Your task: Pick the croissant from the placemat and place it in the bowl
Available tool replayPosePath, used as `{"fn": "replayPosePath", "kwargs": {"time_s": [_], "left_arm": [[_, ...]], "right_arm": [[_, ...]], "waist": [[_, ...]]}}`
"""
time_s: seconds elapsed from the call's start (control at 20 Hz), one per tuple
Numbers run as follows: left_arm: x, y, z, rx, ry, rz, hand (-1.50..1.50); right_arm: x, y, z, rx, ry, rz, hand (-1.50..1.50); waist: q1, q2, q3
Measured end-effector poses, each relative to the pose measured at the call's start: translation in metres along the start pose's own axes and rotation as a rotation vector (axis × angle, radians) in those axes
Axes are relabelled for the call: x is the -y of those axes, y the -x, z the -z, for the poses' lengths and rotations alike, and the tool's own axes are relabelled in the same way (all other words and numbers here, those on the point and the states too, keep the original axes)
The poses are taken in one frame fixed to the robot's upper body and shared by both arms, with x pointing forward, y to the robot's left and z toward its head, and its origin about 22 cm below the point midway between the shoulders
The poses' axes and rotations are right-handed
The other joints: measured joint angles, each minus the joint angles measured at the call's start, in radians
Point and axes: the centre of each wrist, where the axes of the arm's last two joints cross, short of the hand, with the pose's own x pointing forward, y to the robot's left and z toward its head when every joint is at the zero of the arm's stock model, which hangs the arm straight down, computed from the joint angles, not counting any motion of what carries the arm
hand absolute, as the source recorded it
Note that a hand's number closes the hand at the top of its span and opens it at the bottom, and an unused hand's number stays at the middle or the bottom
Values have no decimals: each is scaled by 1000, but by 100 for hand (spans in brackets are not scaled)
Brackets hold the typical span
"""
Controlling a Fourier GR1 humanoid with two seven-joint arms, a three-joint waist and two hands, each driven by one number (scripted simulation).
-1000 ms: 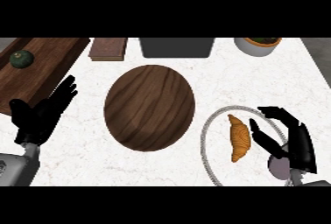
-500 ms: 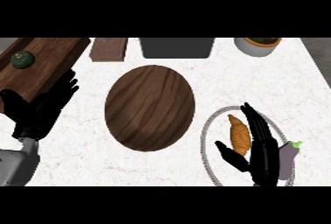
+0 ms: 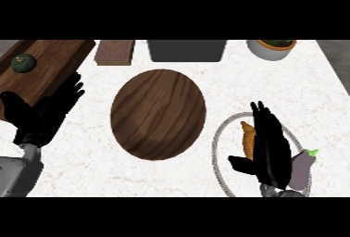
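placemat [image 3: 220,139] to bowl [image 3: 159,113]: nothing between | eggplant [image 3: 301,167] at placemat's right edge | counter [image 3: 232,83] beyond placemat open

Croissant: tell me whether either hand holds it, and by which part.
Nothing is held. The right hand lies over the croissant with straight fingers, covering its right side; the left hand is empty.

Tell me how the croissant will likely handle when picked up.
The croissant looks small beside the right hand, so probably light. Its long curved shape lying flat on the placemat suggests it won't roll. Pastry may crush.
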Motion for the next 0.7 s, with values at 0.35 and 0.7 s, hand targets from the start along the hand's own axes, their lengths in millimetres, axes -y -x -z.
{"fn": "replayPosePath", "kwargs": {"time_s": [0.35, 0.7], "left_arm": [[4, 2, 2, 8, 8, 8, 0], [4, 5, 4, 5, 7, -3, 0]], "right_arm": [[21, -78, 17, -110, -158, -169, -150], [27, -111, 28, -140, -255, -233, -150]], "waist": [[14, 5, 3], [11, 6, 5]]}}
